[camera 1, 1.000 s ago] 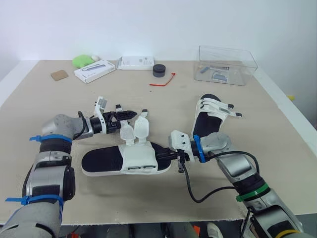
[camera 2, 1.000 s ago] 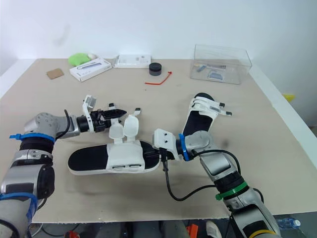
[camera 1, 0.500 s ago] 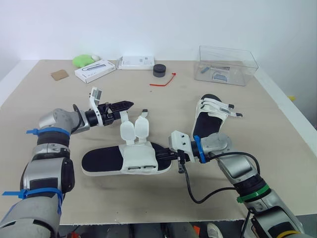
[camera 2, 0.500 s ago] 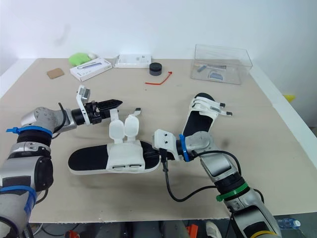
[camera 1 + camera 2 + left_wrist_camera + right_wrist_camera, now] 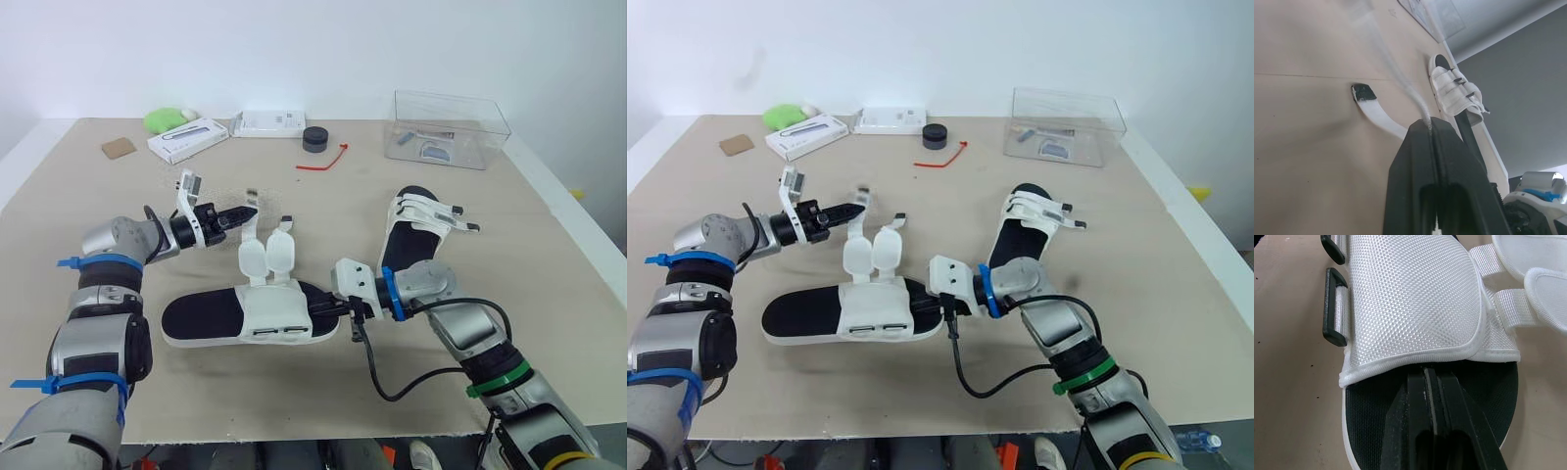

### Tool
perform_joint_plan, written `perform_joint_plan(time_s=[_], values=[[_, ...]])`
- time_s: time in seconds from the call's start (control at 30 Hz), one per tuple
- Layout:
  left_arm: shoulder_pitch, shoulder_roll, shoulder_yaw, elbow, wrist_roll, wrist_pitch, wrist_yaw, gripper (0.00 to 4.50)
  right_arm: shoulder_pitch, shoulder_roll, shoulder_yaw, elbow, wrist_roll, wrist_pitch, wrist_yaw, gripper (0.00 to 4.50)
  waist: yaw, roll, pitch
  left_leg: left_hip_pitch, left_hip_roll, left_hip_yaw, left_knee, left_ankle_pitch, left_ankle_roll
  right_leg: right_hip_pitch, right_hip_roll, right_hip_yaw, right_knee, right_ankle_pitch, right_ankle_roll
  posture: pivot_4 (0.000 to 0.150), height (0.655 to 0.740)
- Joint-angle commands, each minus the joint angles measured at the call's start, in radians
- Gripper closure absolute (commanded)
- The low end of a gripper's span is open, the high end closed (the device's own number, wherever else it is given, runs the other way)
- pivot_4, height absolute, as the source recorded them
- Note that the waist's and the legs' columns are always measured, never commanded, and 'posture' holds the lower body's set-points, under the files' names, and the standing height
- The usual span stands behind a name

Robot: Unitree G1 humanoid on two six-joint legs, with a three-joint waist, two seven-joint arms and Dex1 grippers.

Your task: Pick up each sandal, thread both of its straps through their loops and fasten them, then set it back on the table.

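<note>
The open sandal (image 5: pixel 211 318) lies flat on the table (image 5: pixel 549 294), right in front of the robot. Its long side runs from left to right. Its two padded flaps (image 5: pixel 266 259) stand up on the far side of it. The black loops (image 5: pixel 1334 328) sit on the near side, the side closest to the robot.

One thin strap (image 5: pixel 1405 90) goes up and away from the sandal. The left gripper (image 5: pixel 245 213) has its two fingers pressed together on that strap, close to the strap's end. The strap looks blurry, so I cannot tell just how much of it is past the fingers. The second strap (image 5: pixel 285 221) lies loose on the table just beside it, with its dark tip pointing away.

The right gripper (image 5: pixel 328 307) is shut and resting on the insole at the right end of the sandal, at the edge of the white upper, and it seems to be holding the sandal down.

So the strap is on the far side and the loops are on the near side — I think the strap has to come across the top of the sandal, toward the robot. The left arm is the one closer to it.

The other sandal (image 5: pixel 419 230) lies by the right arm, pointing away, with its straps done up. Farther back are a red tie (image 5: pixel 326 160) and a clear box (image 5: pixel 449 127).
</note>
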Motion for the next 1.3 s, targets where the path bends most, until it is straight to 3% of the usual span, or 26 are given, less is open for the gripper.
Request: perform_joint_plan(time_s=[0.03, 0.17, 0.33, 0.47, 0.57, 0.67, 0.8, 0.87, 1.03, 1.13, 1.3], values=[[-0.011, -0.001, 0.007, -0.017, 0.012, -0.023, -0.029, 4.37, 0.003, 0.001, 0.012, -0.014, -0.005, 0.000, 0.006, 4.50, 0.000, 0.000, 0.000, 0.000, 0.000, 0.000, 0.000, 0.000, 0.000, 0.000, 0.000, 0.000, 0.000, 0.000, 0.000, 0.150, 0.7400], [0.017, -0.002, -0.011, -0.114, 0.046, -0.126, -0.030, 4.37, 0.011, -0.002, 0.013, -0.023, -0.007, 0.003, 0.003, 4.50, 0.000, 0.000, 0.000, 0.000, 0.000, 0.000, 0.000, 0.000, 0.000, 0.000, 0.000, 0.000, 0.000, 0.000, 0.000, 0.150, 0.7400], [0.158, 0.023, -0.099, -0.487, 0.113, -0.303, -0.061, 4.37, 0.015, -0.011, 0.007, -0.027, -0.007, 0.007, 0.003, 4.50, 0.000, 0.000, 0.000, 0.000, 0.001, 0.000, 0.000, 0.000, 0.000, 0.000, -0.002, 0.002, 0.000, 0.000, 0.000, 0.150, 0.7400], [0.311, 0.084, -0.218, -0.739, 0.262, -0.594, -0.114, 4.37, 0.016, -0.016, 0.004, -0.027, -0.006, 0.007, 0.004, 4.50, 0.001, 0.000, 0.000, 0.001, 0.002, 0.001, 0.000, -0.001, -0.002, 0.000, -0.005, 0.003, -0.001, 0.000, -0.001, 0.150, 0.7400], [0.516, 0.168, -0.289, -0.917, 0.430, -1.148, -0.211, 4.37, 0.015, -0.018, 0.009, -0.019, -0.009, 0.003, 0.007, 4.50, -0.002, 0.001, 0.000, 0.002, 0.004, 0.005, -0.002, -0.001, -0.003, 0.000, -0.005, 0.003, -0.002, 0.001, -0.004, 0.150, 0.7400], [0.561, 0.201, -0.289, -0.886, 0.507, -1.520, -0.211, 4.37, 0.011, -0.018, 0.011, -0.012, -0.011, -0.002, 0.010, 4.50, 0.004, 0.001, 0.000, 0.002, 0.006, 0.004, -0.002, -0.001, -0.003, 0.001, -0.004, 0.000, -0.004, 0.001, -0.006, 0.150, 0.7400], [0.507, 0.225, -0.274, -0.745, 0.604, -1.859, -0.141, 4.37, 0.006, -0.015, 0.017, 0.000, -0.014, -0.011, 0.017, 4.50, 0.006, 0.001, -0.001, 0.003, 0.005, 0.005, -0.001, 0.000, 0.000, 0.002, -0.004, 0.000, -0.004, 0.002, -0.005, 0.150, 0.7400], [0.478, 0.236, -0.277, -0.689, 0.624, -1.928, -0.111, 4.37, 0.002, -0.012, 0.021, 0.005, -0.015, -0.015, 0.019, 4.50, 0.005, 0.001, -0.001, 0.003, 0.005, 0.006, -0.001, 0.001, 0.000, 0.002, -0.003, 0.000, -0.004, 0.003, -0.003, 0.150, 0.7400], [0.513, 0.271, -0.310, -0.740, 0.518, -1.762, -0.130, 4.37, -0.007, -0.002, 0.029, 0.022, -0.019, -0.028, 0.025, 4.50, 0.001, 0.001, -0.001, 0.003, 0.005, 0.011, -0.001, -0.001, 0.003, 0.001, -0.002, 0.001, -0.004, 0.003, -0.002, 0.150, 0.7400], [0.541, 0.304, -0.308, -0.813, 0.456, -1.689, -0.149, 3.57, -0.011, 0.001, 0.030, 0.036, -0.022, -0.037, 0.031, 4.50, 0.000, 0.001, -0.001, 0.003, 0.006, 0.011, -0.001, -0.002, 0.005, 0.000, -0.002, 0.001, -0.004, 0.003, -0.002, 0.150, 0.7400], [0.563, 0.346, -0.290, -0.855, 0.458, -1.752, -0.140, 1.23, -0.017, 0.007, 0.031, 0.054, -0.024, -0.049, 0.039, 4.50, 0.001, 0.001, -0.001, 0.004, 0.007, 0.011, -0.001, -0.002, 0.004, 0.001, -0.001, 0.001, -0.004, 0.003, -0.002, 0.150, 0.7400]])
